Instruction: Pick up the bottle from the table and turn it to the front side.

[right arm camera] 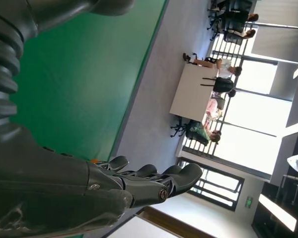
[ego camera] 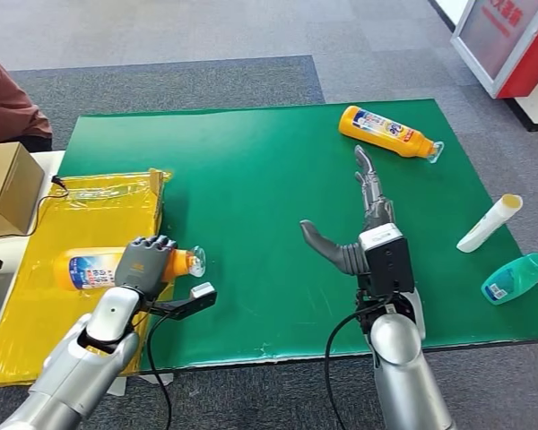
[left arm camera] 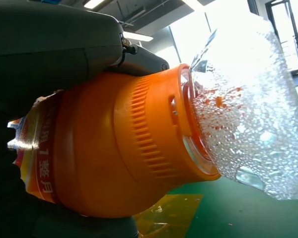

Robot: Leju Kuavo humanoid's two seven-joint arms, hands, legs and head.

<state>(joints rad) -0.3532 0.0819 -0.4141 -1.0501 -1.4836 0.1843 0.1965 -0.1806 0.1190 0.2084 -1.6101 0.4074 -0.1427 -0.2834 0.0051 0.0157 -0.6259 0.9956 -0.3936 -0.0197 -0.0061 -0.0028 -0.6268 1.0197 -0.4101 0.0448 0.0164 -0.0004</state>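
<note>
In the head view, the desk (ego camera: 253, 179) wears a flat green mat, with a crinkled, glossy yellow plastic sheet (ego camera: 97, 215) spread over its left end. Above that sheet the left hand (ego camera: 144, 262) wraps its grey fingers over the shoulder of the orange bottle (ego camera: 93, 269), which lies on its side in the grasp, blue-and-white label toward the arm, clear cap toward the middle of the desk. The right hand (ego camera: 361, 228) hovers over the bare green, fingers stretched straight forward and thumb stuck out sideways, holding nothing. Beyond its fingertips a second orange bottle (ego camera: 388, 132) lies on its side near the far edge. At the right edge rest a cream tube (ego camera: 490, 222) and, just beside it, a teal translucent bottle (ego camera: 516, 278). A brown cardboard box (ego camera: 8, 186) sits at the far left, next to a person's rust-coloured sleeve (ego camera: 5, 98).

From the left wrist view, the orange bottle (left arm camera: 102, 148) is smooth, rounded plastic narrowing to a ribbed collar, topped by a clear domed cap (left arm camera: 252, 114) beaded inside with droplets. The dark palm of the left hand (left arm camera: 53, 44) presses against it.

From the right wrist view, the right hand (right arm camera: 65, 193) shows dark, jointed, rounded fingers extended side by side, apart from everything, beside the green desk (right arm camera: 84, 74) surface and grey carpet (right arm camera: 159, 89).
</note>
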